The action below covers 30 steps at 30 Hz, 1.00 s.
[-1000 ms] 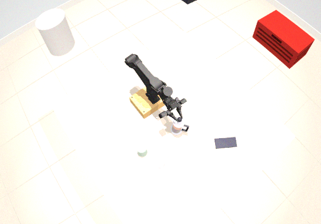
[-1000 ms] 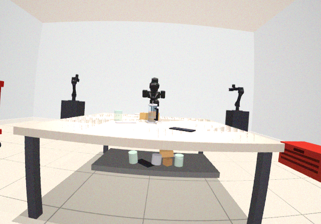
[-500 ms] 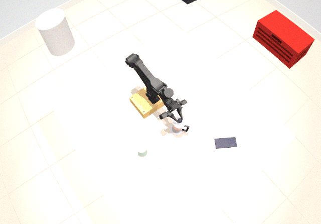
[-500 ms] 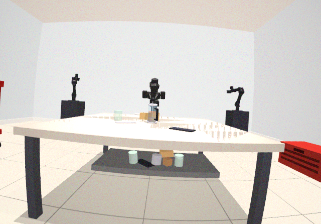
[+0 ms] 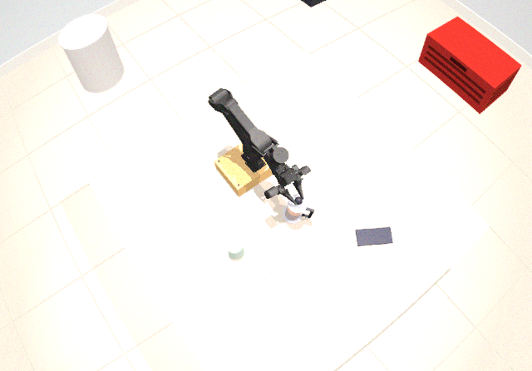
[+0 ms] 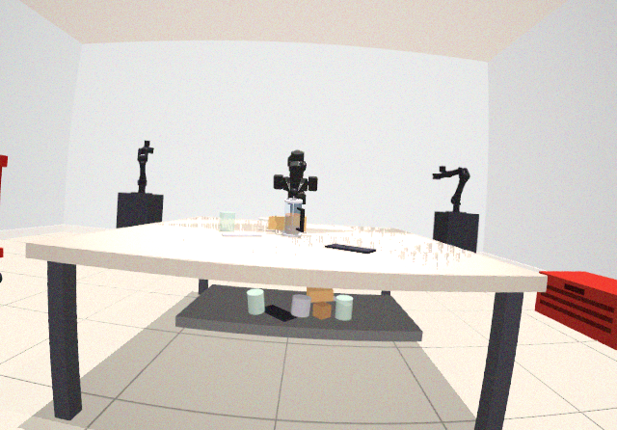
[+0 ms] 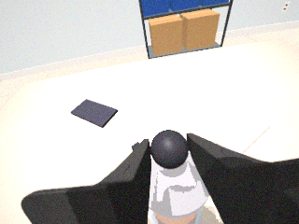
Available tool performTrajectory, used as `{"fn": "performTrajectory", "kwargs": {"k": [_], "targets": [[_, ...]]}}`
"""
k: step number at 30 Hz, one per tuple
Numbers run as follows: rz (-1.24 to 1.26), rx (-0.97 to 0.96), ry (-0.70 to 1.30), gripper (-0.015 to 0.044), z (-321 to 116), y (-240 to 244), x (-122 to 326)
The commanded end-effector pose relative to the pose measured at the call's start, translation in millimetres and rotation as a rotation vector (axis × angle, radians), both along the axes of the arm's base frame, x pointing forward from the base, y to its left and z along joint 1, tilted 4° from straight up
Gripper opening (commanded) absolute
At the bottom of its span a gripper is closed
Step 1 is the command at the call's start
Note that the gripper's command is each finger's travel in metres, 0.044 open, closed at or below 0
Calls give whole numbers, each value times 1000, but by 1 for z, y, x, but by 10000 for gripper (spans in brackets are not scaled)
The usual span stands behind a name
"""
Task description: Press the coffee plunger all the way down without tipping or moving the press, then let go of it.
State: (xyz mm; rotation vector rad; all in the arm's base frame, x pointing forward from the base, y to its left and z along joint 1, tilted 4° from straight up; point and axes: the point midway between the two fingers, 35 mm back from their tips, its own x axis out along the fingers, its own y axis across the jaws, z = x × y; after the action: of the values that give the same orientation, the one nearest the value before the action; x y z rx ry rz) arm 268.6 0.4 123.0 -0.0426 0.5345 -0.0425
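1. White table (image 6: 149, 254) is seen bearing a wooden block (image 5: 235, 172), a green cup (image 5: 235, 253) and a dark flat pad (image 5: 373, 235).
2. Coffee press (image 5: 294, 212) is stood upright beside the block.
3. Its plunger knob (image 7: 169, 148) is pinched by the gripper (image 7: 169, 151), fingers pressed against both sides.

Plunger knob (image 7: 169, 148) fills the gap between my fingers; press lid (image 7: 177, 191) directly beneath. Dark flat pad (image 7: 94, 112) lies ahead-left, well apart. Table (image 7: 224, 93) ahead-right open.
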Motion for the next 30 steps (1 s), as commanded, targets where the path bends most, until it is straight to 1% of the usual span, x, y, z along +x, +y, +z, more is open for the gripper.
{"fn": "performTrajectory", "kwargs": {"k": [1, 22, 30], "targets": [[3, -7, 21, 125, -5, 0, 0], [0, -1, 4, 125, -1, 0, 2], [0, -1, 4, 335, -1, 0, 2]]}}
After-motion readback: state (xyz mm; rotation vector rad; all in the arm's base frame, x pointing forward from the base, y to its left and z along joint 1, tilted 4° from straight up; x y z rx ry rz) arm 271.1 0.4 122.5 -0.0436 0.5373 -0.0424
